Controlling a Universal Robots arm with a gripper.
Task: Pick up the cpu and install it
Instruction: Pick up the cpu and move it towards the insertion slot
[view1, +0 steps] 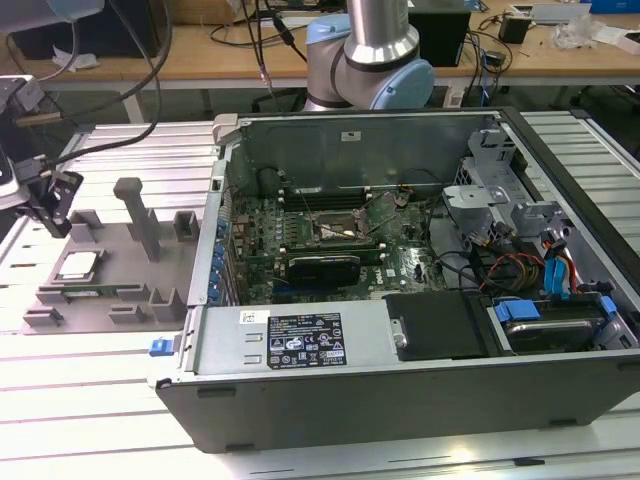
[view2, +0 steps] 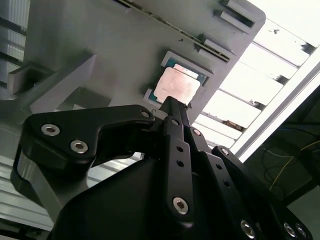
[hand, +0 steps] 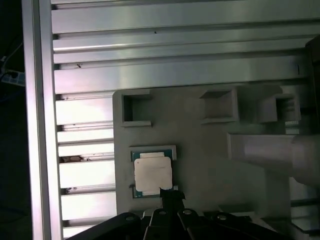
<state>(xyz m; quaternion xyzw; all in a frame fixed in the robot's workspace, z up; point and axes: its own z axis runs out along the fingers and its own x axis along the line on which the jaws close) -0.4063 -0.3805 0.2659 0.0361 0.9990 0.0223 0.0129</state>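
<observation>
The slatted aluminium table (view1: 100, 400) carries everything. On it, the open computer case (view1: 300, 400) takes up the middle and the exterior view's right. It lies on its side with the board exposed, and the dark socket frame (view1: 335, 232) sits near the board's centre.

Beside the case, toward the exterior view's left, lies a flat gray fixture tray (view1: 110, 250) with raised blocks and one upright post (view1: 135, 215).

The arm (view1: 375, 45) rises from behind the case at the back. Its wrist end appears at the exterior view's left edge, over the tray's far corner. There the black gripper (view1: 50, 205) points straight down at the tray.

In both wrist views its fingers meet in one thin tip (view2: 172, 102) (hand: 169, 194), closed together with nothing between them.

The cpu (view1: 78, 265) lies flat, silver top up, in its square recess in the tray, well apart from the socket frame in the case. In the exterior view it lies below the gripper and a little nearer the camera, with open space between the two.

In both wrist views the fingertip lines up with one edge of the cpu (view2: 176, 86) (hand: 152, 172). It does not touch the cpu.
</observation>
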